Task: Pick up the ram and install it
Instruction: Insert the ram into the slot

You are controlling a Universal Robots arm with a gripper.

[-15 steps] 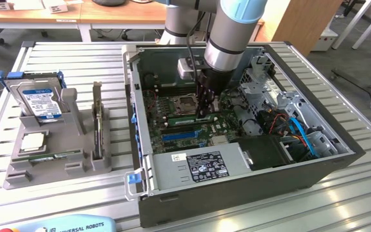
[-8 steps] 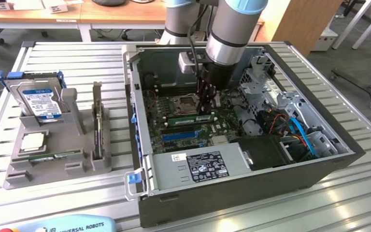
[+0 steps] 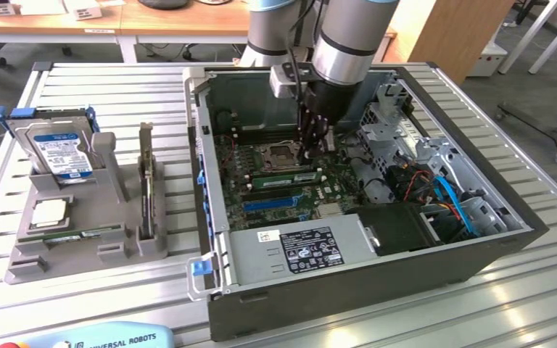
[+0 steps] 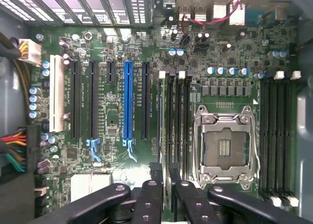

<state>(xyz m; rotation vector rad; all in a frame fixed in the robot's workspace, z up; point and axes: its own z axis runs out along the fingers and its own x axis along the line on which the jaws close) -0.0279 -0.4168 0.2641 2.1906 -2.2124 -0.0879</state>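
The ram (image 3: 278,175) lay along the memory slots beside the open processor socket (image 4: 224,146) inside the computer case (image 3: 356,290), directly under the tool (image 3: 313,148). The tool was not pinching it, but how far open the tool was could not be told. Blue cables (image 3: 452,203) and a power supply (image 3: 298,250) crowded nearby, the supply's label unreadable. On the tabletop (image 3: 530,290), a grey tray (image 3: 75,264) held a hard drive (image 3: 61,152). A pendant (image 3: 114,338), cut off at the edge, read "UNIVERSAL ROBOTS".

The long, thin green circuit-board ram stick (image 3: 278,174) stands on edge along a motherboard slot, just beneath the jaws.
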